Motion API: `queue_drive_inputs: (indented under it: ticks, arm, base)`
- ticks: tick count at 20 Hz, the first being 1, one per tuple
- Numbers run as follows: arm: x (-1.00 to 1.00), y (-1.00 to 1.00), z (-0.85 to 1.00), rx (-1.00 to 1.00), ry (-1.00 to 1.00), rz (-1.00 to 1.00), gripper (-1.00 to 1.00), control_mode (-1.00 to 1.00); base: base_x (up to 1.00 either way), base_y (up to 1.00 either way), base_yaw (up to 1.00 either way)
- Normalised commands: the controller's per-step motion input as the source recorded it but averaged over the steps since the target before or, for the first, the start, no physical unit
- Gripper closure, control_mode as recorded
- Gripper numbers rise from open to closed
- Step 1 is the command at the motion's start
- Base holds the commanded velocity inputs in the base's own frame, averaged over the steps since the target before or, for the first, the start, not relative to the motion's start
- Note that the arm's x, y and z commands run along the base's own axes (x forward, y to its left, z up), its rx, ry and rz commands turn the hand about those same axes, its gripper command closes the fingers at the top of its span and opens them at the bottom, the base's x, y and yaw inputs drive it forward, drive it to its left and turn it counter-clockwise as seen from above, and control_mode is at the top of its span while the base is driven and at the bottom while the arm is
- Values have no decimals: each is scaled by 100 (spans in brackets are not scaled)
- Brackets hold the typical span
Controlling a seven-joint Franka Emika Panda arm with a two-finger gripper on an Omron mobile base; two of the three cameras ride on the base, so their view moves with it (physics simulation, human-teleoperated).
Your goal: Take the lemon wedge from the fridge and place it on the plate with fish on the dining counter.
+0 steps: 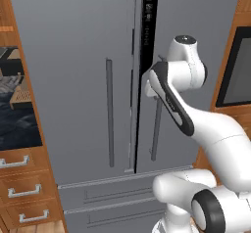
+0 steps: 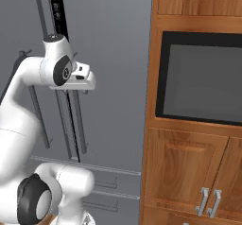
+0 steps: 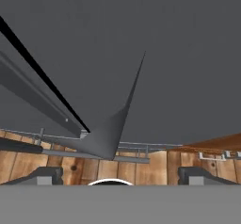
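The grey double-door fridge [image 1: 73,80] stands right in front of me, with a narrow dark gap [image 1: 145,41] between its two doors. My gripper [image 3: 121,176] hangs at the top of the right door's bar handle [image 1: 156,129], pointing down along the door. Its fingertips [image 3: 44,176] stand wide apart, open, with nothing between them. From the right base view the hand [image 2: 82,80] sits against the same handle [image 2: 80,125]. The lemon wedge is hidden inside the fridge. The plate with fish is out of view.
Wooden cabinets with a built-in black oven [image 2: 203,82] flank the fridge on the right. Wooden drawers [image 1: 22,190] stand at the left, a dark marbled surface [image 1: 17,124] above them. The fridge's drawers [image 1: 108,198] and wooden floor [image 3: 70,169] lie below the hand.
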Motion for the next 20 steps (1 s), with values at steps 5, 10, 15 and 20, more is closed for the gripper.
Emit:
queue_drive_inputs:
  ticks: [5,10,15,20]
  arm:
    - [-4,0,0,0,-2,0,-100,-100]
    - [-36,25,-12,0,-7,0,-100,100]
    - [0,0,0,0,0,0,-100,100]
    - [0,0,0,0,0,0,-100,100]
  base:
    - [0,0,0]
    - [-30,20,0]
    - [-34,56,0]
    - [-17,26,0]
